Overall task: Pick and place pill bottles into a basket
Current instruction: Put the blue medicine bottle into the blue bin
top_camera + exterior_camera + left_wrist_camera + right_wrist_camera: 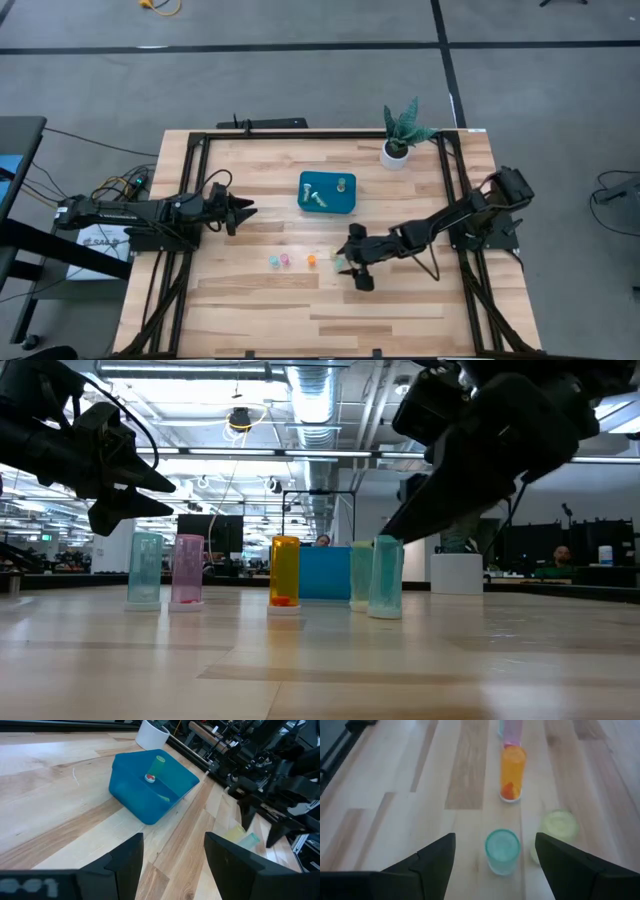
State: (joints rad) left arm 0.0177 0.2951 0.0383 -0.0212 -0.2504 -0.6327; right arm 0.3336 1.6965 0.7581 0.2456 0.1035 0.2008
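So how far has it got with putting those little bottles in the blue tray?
Three bottles already sit in the blue tray. Right now the right claw, open, hangs over the teal bottle without gripping it. Five bottles remain on the table. The left claw waits open beside the tray.

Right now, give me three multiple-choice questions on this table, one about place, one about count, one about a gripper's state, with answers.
1. Where is the teal rectangular plastic basket?
A. near the white plant pot
B. at the table's front edge
C. under the left arm

2. How many small cylindrical pill bottles stand in the row on the wooden table?
A. two
B. five
C. nine

3. The right gripper is:
A. open above the pale green bottle
B. shut on the orange bottle
C. inside the basket

Answers: A, high view shows them close; B, low view shows five; A, wrist view shows fingers apart.
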